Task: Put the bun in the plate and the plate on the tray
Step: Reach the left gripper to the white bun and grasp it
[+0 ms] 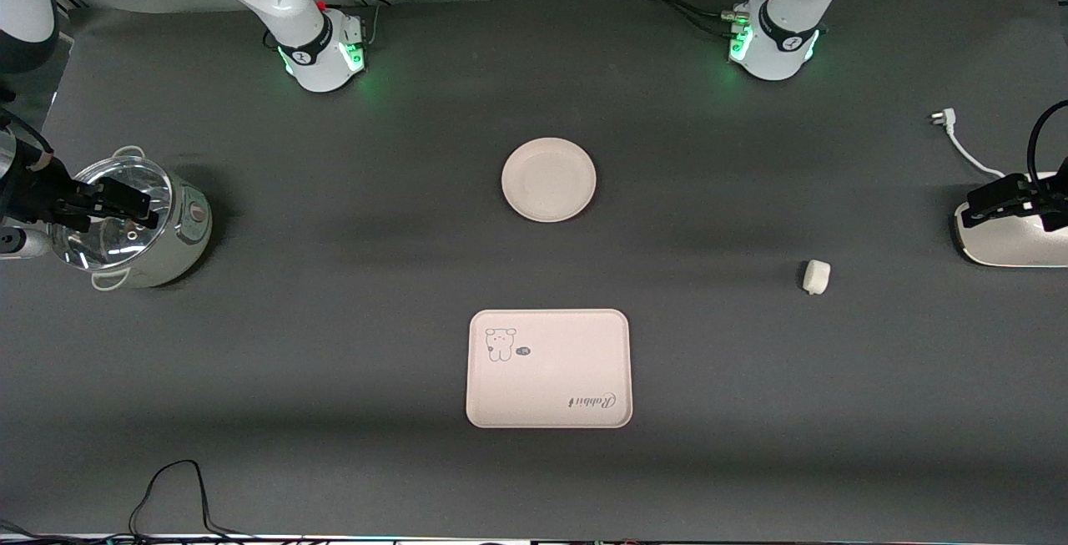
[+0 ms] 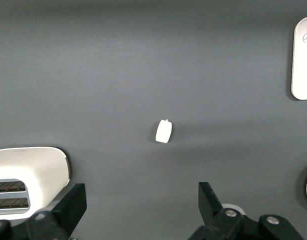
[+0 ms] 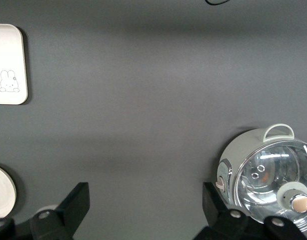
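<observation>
The small white bun [image 1: 816,276] lies on the dark table toward the left arm's end; it also shows in the left wrist view [image 2: 164,131]. The round cream plate [image 1: 548,179] sits empty mid-table. The rectangular tray [image 1: 548,368], with its rabbit drawing, lies nearer the front camera than the plate and is empty too. My left gripper [image 1: 974,206] is open and empty over a white toaster; in its own view [image 2: 142,206] the bun is well off from its fingers. My right gripper [image 1: 143,206] is open and empty over a pot [image 3: 143,206].
A white toaster [image 1: 1010,236] stands at the left arm's end of the table [image 2: 28,172]. A white pot with a glass lid [image 1: 138,224] stands at the right arm's end [image 3: 268,172]. A white plug and cord [image 1: 951,132] lie near the toaster. Black cables [image 1: 167,495] trail at the front edge.
</observation>
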Controlling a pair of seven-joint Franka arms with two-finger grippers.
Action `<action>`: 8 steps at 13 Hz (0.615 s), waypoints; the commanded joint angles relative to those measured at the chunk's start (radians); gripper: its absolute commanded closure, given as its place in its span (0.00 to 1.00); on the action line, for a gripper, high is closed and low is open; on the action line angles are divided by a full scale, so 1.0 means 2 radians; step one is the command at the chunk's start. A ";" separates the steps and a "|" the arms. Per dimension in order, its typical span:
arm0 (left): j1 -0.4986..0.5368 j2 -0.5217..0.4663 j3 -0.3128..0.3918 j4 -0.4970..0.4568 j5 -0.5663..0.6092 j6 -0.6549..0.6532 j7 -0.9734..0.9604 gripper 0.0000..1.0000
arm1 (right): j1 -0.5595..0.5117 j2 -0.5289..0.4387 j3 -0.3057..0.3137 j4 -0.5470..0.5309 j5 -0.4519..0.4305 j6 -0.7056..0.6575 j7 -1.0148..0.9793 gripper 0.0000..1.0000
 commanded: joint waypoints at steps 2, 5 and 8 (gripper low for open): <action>-0.003 0.005 0.002 0.013 -0.005 -0.010 0.008 0.00 | -0.003 -0.012 0.004 -0.011 -0.011 0.002 0.010 0.00; -0.010 0.012 0.002 0.007 0.001 -0.007 0.002 0.00 | -0.003 -0.012 0.004 -0.013 -0.011 0.002 0.010 0.00; -0.012 0.023 0.002 -0.066 0.004 0.048 0.002 0.00 | -0.003 -0.012 0.004 -0.014 -0.011 0.002 0.010 0.00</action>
